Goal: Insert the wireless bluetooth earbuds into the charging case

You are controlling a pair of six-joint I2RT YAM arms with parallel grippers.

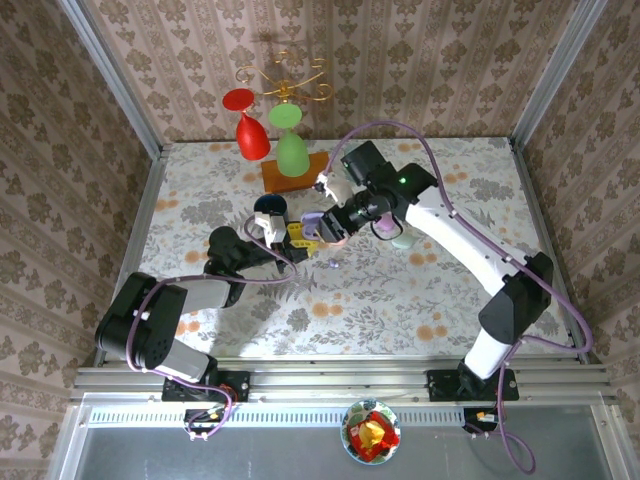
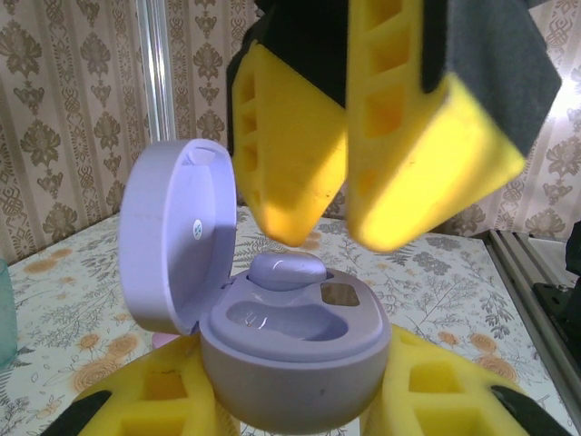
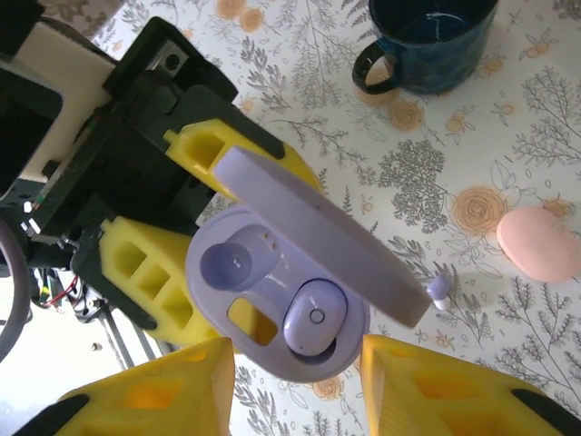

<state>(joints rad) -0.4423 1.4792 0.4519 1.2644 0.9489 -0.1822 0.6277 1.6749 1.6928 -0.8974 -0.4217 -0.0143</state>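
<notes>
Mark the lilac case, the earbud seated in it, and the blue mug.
lilac case [image 3: 318,232], right wrist view, on the open lid.
earbud [image 3: 316,318], right wrist view, on its glossy top.
blue mug [image 3: 436,64], right wrist view, on its outer wall.

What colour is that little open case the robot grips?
The charging case is lilac; it shows best in the right wrist view.

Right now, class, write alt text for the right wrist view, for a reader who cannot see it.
An open lilac pebble-shaped charging case, one glossy lilac earbud seated inside, is clamped by the left end effector. The right end effector stands open near it; a second tiny lilac earbud lies on the floral table.
</notes>
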